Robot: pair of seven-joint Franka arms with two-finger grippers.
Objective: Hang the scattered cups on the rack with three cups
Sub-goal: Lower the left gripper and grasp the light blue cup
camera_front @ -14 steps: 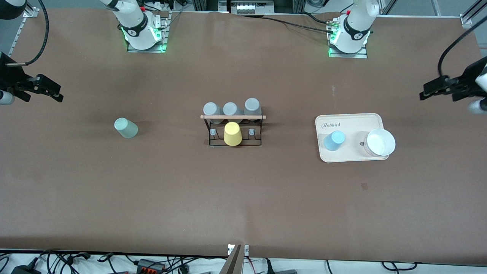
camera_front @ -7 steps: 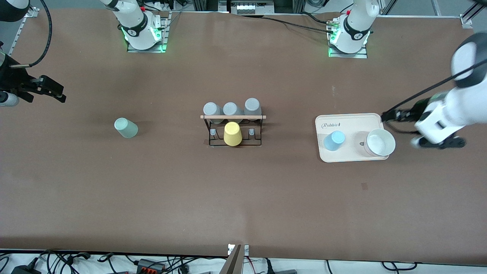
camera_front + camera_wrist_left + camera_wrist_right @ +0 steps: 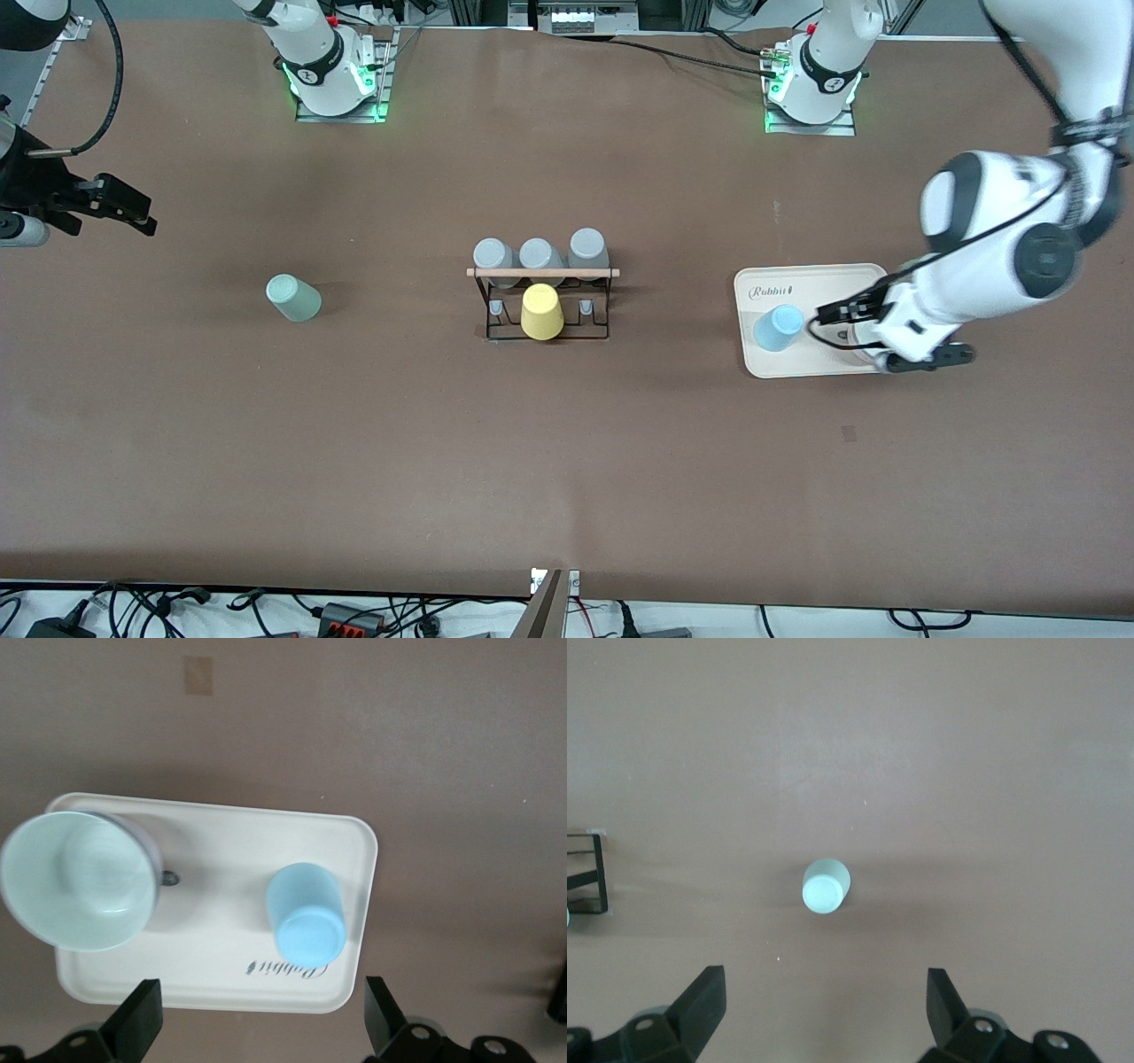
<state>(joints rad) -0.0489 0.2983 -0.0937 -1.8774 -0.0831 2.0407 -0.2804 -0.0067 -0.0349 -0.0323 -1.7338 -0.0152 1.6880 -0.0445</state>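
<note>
Swung in over the tray (image 3: 815,276), left claw (image 3: 257,1014) hangs spread above the blue cup (image 3: 306,911).

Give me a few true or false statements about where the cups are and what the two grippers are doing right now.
1. The blue cup stands on the tray. True.
2. The mint cup hangs on the rack. False: it sits on the table toward the right arm's end, apart from the rack.
3. The left gripper is open over the tray. True.
4. The right gripper grips the mint cup. False: it is open and empty, up above that cup.
5. The yellow cup lies on the tray. False: it is on the rack, nearer the camera than the three grey cups.
</note>
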